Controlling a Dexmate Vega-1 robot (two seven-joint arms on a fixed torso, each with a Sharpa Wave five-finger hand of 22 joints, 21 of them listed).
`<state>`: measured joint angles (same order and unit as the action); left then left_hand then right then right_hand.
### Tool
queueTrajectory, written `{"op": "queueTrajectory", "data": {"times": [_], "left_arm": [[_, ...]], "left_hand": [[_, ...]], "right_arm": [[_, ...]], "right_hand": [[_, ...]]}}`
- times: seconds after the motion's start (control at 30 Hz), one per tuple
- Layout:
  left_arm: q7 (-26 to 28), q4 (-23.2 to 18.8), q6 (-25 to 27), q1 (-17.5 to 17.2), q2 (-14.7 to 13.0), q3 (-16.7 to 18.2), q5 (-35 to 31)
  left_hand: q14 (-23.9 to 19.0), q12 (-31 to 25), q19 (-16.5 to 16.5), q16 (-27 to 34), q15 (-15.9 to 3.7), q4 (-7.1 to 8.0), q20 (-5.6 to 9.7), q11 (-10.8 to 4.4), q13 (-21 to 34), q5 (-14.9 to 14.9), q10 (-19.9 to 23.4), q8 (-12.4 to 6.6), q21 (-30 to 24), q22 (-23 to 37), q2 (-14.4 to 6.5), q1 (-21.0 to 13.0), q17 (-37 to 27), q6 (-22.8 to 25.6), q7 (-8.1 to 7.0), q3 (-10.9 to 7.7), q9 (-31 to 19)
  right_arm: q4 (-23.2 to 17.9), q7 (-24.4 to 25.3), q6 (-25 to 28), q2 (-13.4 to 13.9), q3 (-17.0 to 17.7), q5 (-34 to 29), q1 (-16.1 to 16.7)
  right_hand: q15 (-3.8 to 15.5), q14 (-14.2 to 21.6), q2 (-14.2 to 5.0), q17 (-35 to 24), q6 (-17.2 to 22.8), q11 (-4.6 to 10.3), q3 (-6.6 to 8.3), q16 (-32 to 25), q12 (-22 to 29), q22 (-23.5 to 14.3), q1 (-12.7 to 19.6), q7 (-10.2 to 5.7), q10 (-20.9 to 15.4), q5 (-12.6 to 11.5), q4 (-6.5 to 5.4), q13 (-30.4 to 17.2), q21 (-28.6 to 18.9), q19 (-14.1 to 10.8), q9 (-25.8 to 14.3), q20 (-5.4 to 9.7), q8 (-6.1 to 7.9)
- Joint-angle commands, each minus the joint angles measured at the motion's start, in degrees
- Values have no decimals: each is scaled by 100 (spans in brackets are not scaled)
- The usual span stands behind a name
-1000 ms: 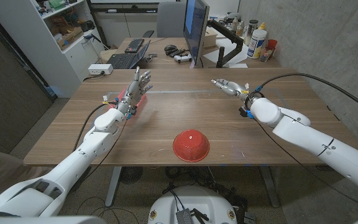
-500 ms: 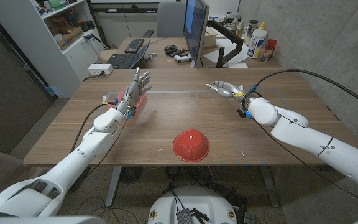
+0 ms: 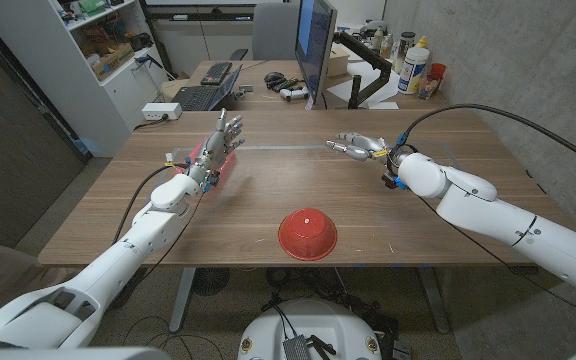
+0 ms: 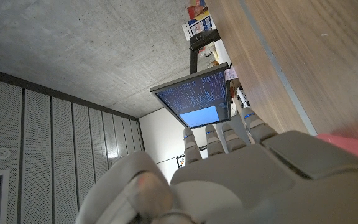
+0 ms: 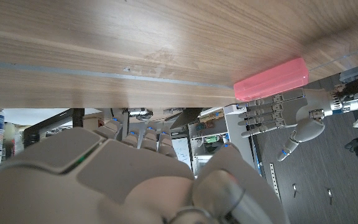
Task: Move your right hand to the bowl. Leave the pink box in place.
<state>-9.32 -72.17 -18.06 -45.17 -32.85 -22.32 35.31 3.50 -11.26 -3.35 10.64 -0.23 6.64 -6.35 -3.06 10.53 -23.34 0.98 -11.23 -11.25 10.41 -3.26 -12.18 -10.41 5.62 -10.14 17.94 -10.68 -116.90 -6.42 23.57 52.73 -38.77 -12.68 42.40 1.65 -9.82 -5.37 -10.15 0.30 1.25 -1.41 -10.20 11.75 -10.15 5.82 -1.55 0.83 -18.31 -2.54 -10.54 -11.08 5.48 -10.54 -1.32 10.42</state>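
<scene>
A red bowl (image 3: 307, 232) lies upside down near the table's front edge, in the middle. My right hand (image 3: 359, 146) hovers over the far right part of the table, fingers stretched out toward the left, holding nothing, well behind the bowl. The pink box (image 3: 214, 164) lies at the far left; my left hand (image 3: 224, 135) hovers on edge above it, fingers straight and apart. The right wrist view looks across the table to the pink box (image 5: 271, 79) with my left hand (image 5: 277, 115) above it. A pink edge of the box (image 4: 353, 146) lies below my left hand (image 4: 241, 168).
A second desk behind the table carries a monitor (image 3: 315, 40), keyboards (image 3: 206, 84) and bottles (image 3: 416, 65). White shelves (image 3: 88, 45) stand at the back left. A black cable (image 3: 488, 125) loops over the table's right side. A pale line (image 3: 278, 146) crosses the tabletop.
My right hand has swung left and slightly toward the front, its fingers turning to point left. The left hand, box and bowl have stayed put.
</scene>
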Motion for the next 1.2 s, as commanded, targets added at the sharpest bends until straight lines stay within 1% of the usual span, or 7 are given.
{"op": "queueTrajectory", "data": {"times": [0.03, 0.23, 0.53, 0.6, 0.7, 0.93, 1.2], "left_arm": [[14, -66, 95, 36, -62, -65, -100], [-25, -47, 103, 87, -61, -114, -153], [25, -26, 135, 123, -66, -140, -217], [24, -35, 141, 124, -67, -140, -214], [20, -50, 117, 130, -77, -143, -237], [76, -60, 114, 131, -80, -139, -270], [114, -93, 126, 81, -88, -140, -275]], "left_hand": [[47, 5, 17, 7, 5, -32, -6, 10, 11, -53, -53, 4, -27, 12, 50, -31, -1, -36, -15, 11, -9], [55, 3, 19, 6, 14, -34, 3, 11, 12, -55, -55, 3, -27, 12, 54, -33, -1, -36, -13, 12, -10], [61, 5, 26, 7, 16, -35, 5, 11, 12, -58, -65, 8, -25, 13, 58, -35, -2, -51, -17, 12, -10], [62, 6, 26, 7, 16, -36, 6, 10, 12, -59, -68, 9, -25, 13, 59, -36, -2, -54, -17, 13, -10], [64, 4, 29, 7, 16, -36, 8, 17, 12, -60, -66, 10, -24, 13, 60, -36, -2, -59, -17, 13, -10], [74, 3, 27, 6, 16, -37, 13, 10, 12, -63, -70, 11, -26, 13, 63, -37, -2, -65, -19, 13, -10], [84, 1, 31, 5, 19, -39, 12, 13, 12, -66, -71, 14, -25, 13, 67, -39, -2, -79, -27, 13, -11]], "right_arm": [[-61, -349, -42, -45, -164, -446, -55], [-80, -385, -155, -40, -157, -588, -10], [-282, -476, -238, 50, -115, -899, 92], [-323, -432, -272, 72, -51, -906, 161], [-482, -481, -214, 142, -54, -1126, 203], [-686, -570, -202, 177, -16, -1417, 311], [-1031, -709, 67, 214, 18, -1875, 460]], "right_hand": [[173, -55, -24, -17, -26, 7, -10, -44, 6, -16, -54, -56, 54, -32, -31, -8, -23, 21, -11, -1, 26], [172, -71, -28, -16, -36, 4, -11, -36, -1, -16, -59, -56, 80, -41, -35, -8, -17, 34, -11, 1, 26], [170, -79, -28, -15, -84, 22, -14, -32, -1, -15, -67, -66, 94, -53, -39, -8, -14, 42, -12, -10, 13], [169, -73, -27, -14, -145, 33, -16, -33, -14, -15, -71, -84, 135, -62, -40, -9, -14, 43, -12, -6, -3], [164, -71, -26, -13, -158, 39, -18, -33, -17, -15, -73, -98, 150, -68, -41, -9, -14, 43, -12, -10, -3], [168, -77, -24, -12, -165, 58, -20, -31, -17, -14, -76, -99, 162, -76, -42, -9, -14, 43, -12, -6, 3], [154, -97, -23, -12, -169, 39, -23, -23, -19, -14, -79, -100, 182, -88, -43, -9, -10, 54, -13, -3, 10]]}}
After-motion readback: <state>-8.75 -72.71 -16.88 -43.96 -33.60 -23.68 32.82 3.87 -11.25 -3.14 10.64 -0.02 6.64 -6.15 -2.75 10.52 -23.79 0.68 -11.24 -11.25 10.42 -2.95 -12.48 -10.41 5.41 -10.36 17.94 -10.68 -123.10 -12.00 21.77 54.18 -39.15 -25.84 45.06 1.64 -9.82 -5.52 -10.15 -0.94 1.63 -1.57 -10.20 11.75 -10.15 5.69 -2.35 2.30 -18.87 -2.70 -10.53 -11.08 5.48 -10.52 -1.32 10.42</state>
